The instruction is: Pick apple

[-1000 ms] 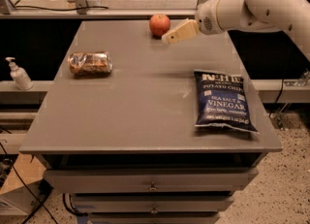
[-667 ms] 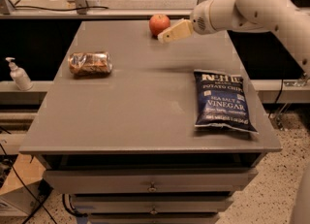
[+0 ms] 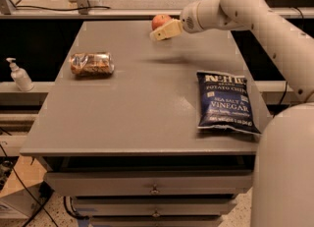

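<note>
The apple [image 3: 159, 20] is small, round and red-orange, and sits near the far edge of the grey table [image 3: 142, 103], about the middle. My gripper [image 3: 162, 32] reaches in from the right on the white arm [image 3: 235, 5]. Its cream tip lies just in front of and below the apple and overlaps the apple's lower right edge. It hovers above the table and casts a shadow on the surface beneath it.
A blue chip bag [image 3: 225, 101] lies flat at the right front. A brown drink can lies on its side at the left. A soap dispenser [image 3: 19, 74] stands on a ledge left of the table. Drawers sit below the table front.
The gripper has moved left along the far edge and closed in on the apple; its tip now overlaps the apple. The apple, bag and can have not moved.
</note>
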Motion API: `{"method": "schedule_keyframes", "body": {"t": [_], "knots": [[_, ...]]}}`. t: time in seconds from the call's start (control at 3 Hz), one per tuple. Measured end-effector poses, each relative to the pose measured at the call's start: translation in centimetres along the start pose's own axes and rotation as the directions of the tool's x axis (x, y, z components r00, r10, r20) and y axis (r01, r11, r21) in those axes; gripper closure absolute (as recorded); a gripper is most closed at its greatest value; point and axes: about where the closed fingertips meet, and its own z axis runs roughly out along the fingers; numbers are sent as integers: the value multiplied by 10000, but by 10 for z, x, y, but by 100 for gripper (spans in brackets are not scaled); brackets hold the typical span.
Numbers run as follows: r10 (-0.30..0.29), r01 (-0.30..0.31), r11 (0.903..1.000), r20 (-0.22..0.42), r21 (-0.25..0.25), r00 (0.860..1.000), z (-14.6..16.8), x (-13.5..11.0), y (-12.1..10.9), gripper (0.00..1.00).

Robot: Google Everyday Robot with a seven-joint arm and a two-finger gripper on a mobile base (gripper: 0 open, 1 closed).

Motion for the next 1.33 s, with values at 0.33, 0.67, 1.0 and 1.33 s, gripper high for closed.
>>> {"method": "schedule_keyframes", "body": {"t": [0.33,0.67,1.0,1.33], "knots": [[227,-222,9994,161,-257,9996,27,-1,-8,0],[517,-500,9975,327,-508,9981,54,-1,-12,0],[748,-724,9952,341,-661,9966,75,2,-16,0],[693,-665,9956,411,-662,9967,82,1,-19,16]]}}
